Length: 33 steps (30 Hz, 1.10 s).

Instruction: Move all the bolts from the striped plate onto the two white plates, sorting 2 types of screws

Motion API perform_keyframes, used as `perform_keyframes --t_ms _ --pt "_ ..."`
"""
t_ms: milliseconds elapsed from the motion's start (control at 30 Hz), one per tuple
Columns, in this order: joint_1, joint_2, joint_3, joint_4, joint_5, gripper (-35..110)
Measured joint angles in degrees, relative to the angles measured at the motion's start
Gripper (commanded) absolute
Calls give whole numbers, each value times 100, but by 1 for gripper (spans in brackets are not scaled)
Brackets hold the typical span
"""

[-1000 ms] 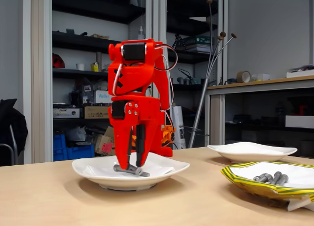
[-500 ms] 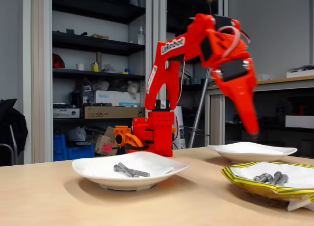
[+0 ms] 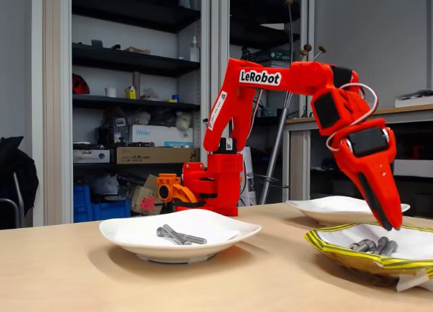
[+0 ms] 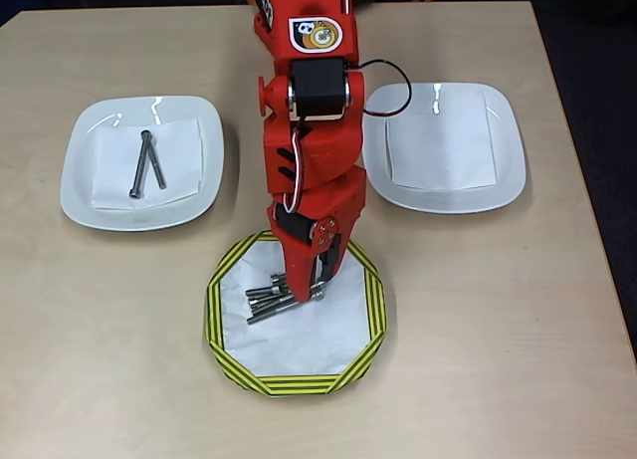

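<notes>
The wooden table carries three plates under the red arm, which reaches out from the far edge toward the near side. In the overhead view the left white plate has a white paper square with two long bolts lying on it, touching at one end and spread at the other. The right white plate holds only a paper square. Nearest, between the two, the striped plate holds a small pile of bolts toward its far left part, lying close together; long ones are clear, but whether short ones are mixed in cannot be told. The gripper hangs over that pile with its tips right at the bolts; its fingers look slightly parted, yet whether they grip anything cannot be told. The fixed view, low at table height, shows what the overhead hides: the gripper tilts steeply down with its tip just above the bolts, inside the striped plate's crumpled rim, and shelving stands behind.
</notes>
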<state>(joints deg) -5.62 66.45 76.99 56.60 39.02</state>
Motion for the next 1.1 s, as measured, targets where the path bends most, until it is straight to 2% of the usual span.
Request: perform_keyframes --t_ms 667,1100 --pt "105 -255 26 -88 -729 14" --pt "281 -536 -141 -264 -844 14"
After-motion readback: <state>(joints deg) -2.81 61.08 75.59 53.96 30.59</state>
